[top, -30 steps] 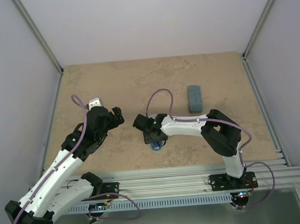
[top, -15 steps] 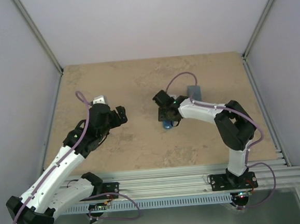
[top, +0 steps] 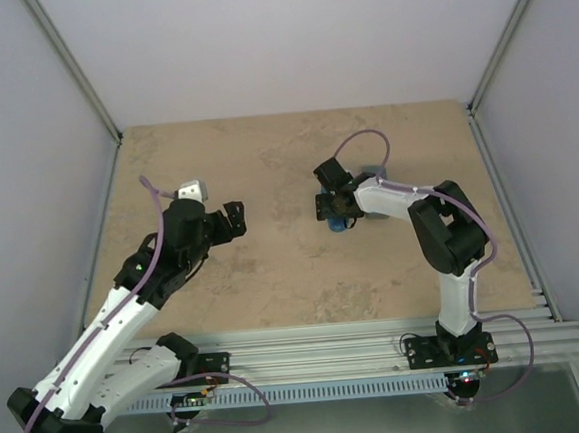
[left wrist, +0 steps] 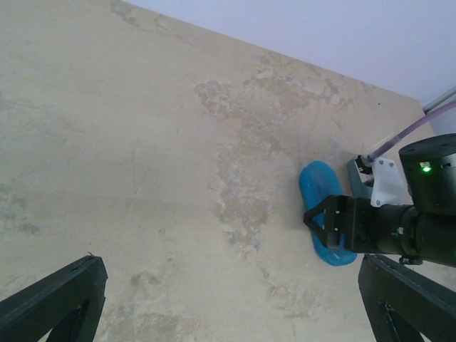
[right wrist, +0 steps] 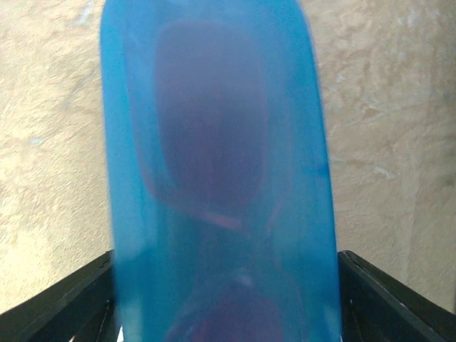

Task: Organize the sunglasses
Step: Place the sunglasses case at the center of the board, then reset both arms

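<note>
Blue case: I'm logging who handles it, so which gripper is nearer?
Right. The right gripper has the blue case between its fingers; the left gripper hovers open, well away on its left.

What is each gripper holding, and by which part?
Right gripper straddles the blue case across its width, near one end; whether it grips cannot be told. Left gripper holds nothing.

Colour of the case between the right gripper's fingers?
The case is glossy translucent blue; it shows best in the right wrist view.
</note>
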`<state>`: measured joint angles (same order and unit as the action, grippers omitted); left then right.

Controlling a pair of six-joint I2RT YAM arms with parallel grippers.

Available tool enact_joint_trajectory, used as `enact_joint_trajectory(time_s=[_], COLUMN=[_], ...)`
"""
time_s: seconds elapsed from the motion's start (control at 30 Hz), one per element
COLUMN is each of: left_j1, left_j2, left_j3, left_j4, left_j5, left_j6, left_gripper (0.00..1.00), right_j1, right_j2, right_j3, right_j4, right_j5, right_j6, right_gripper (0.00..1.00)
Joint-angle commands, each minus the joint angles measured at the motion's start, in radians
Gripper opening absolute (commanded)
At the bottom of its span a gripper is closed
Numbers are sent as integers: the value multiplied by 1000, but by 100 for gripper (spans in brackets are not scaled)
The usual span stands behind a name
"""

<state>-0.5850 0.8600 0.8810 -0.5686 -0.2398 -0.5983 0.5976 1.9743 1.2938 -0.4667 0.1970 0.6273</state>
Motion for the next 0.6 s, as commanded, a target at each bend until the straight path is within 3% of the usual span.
enact_joint_trajectory(time_s=[0.0,0.23,0.57], left_j1=[3,3,4], left_j2=[-25,-90,-193], left_j3=[46,87,151], left_j4=[5,0,-59], left_j5=[22,-4,-93], left_j6=[23,70,84], left_gripper=[99,100,99], right_j1=[-4,-5,-7], right_j2=[-24,-266,-915], right_j3=[21,-53,-300], right_j4=[24,42,-126], right_j5=[-5,-11,175], right_j6=[-44,-68,-44], right_gripper=[82,92,92])
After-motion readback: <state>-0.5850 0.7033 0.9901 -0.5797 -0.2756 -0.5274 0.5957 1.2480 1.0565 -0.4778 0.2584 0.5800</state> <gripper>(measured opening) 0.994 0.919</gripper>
